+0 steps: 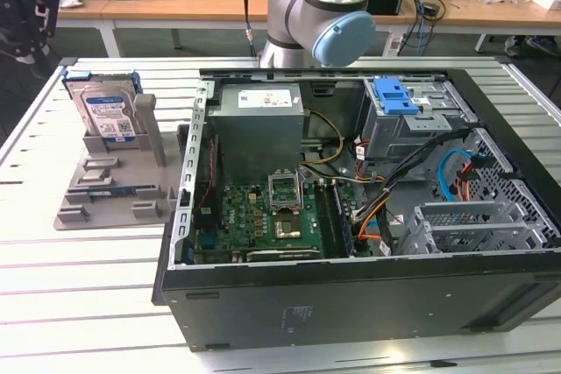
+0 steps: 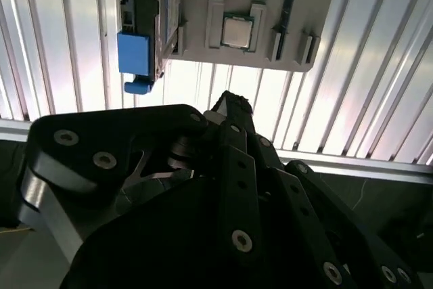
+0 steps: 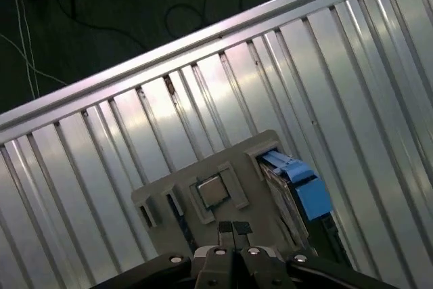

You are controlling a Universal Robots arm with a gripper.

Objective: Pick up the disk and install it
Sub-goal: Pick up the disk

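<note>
Hand (image 3: 233, 229) closed, empty, over the stand (image 1: 131, 203); disk (image 1: 105, 116) held upright there, presumably for a top grasp.

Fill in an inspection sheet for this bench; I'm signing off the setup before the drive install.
Surface: slatted metal table.
Job's things: disk stands upright in the grey holder, not yet picked up; open computer case beside it.
Clutter: processor chip seated in the holder.
Grippers: gripper shut, empty, apart from the holder.
Cables: orange wires and blue cable inside the case.
Surroundings: wooden desks behind, with leads and boxes.
</note>
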